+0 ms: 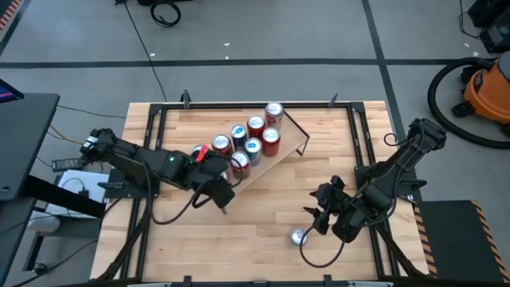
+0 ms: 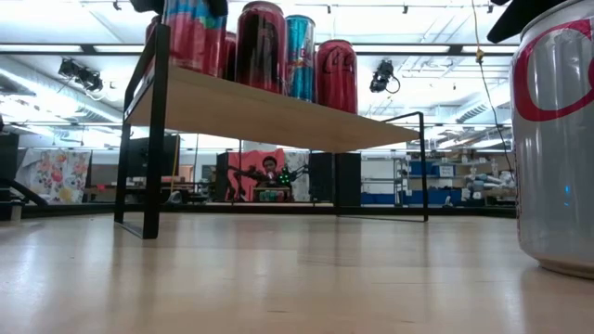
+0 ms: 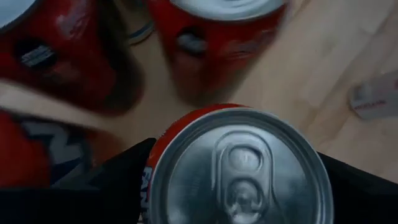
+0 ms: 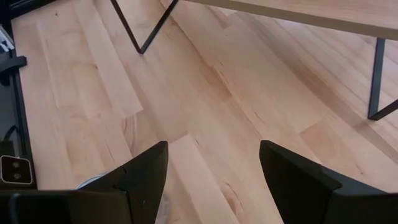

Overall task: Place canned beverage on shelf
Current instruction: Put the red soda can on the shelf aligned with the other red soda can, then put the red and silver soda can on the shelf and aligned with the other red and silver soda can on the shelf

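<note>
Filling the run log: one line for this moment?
left gripper: around red can on shelf | right gripper: open, empty, over table | silver can: upright on table, not shelved

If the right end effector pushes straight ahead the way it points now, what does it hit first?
Probably nothing soon: the open right end effector faces bare tabletop. Farther along stand the shelf's black wire legs, though depth is unclear.

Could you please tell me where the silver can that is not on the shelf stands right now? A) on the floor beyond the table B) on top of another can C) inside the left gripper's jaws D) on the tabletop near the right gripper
D: the high view shows the silver can upright on the tabletop beside the right gripper, apart from the shelf.
</note>
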Action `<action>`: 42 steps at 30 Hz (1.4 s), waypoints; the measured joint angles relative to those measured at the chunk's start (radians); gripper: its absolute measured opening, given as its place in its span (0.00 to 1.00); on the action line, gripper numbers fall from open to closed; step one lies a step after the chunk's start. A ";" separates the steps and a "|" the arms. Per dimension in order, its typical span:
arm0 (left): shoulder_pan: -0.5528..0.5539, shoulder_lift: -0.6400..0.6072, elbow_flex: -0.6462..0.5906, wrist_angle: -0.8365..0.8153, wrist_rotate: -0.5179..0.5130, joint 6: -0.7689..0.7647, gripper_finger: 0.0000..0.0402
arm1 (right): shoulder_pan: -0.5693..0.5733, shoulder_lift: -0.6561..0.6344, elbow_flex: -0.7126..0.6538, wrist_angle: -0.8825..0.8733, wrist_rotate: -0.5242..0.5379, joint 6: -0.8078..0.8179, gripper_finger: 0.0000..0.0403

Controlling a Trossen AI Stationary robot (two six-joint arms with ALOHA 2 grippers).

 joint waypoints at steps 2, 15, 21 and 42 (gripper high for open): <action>0.016 0.000 -0.003 -0.016 0.014 -0.034 0.87 | 0.000 0.000 0.000 0.001 0.000 -0.001 0.65; 0.040 0.001 -0.003 -0.017 0.051 -0.118 0.89 | 0.001 0.000 0.000 0.003 0.002 -0.015 0.65; 0.032 -0.002 -0.003 0.003 0.050 -0.115 0.89 | 0.001 0.000 0.000 0.003 0.002 -0.029 0.65; 0.018 -0.008 0.362 -0.127 -0.197 0.067 0.88 | 0.001 0.000 0.000 0.008 0.008 -0.036 0.65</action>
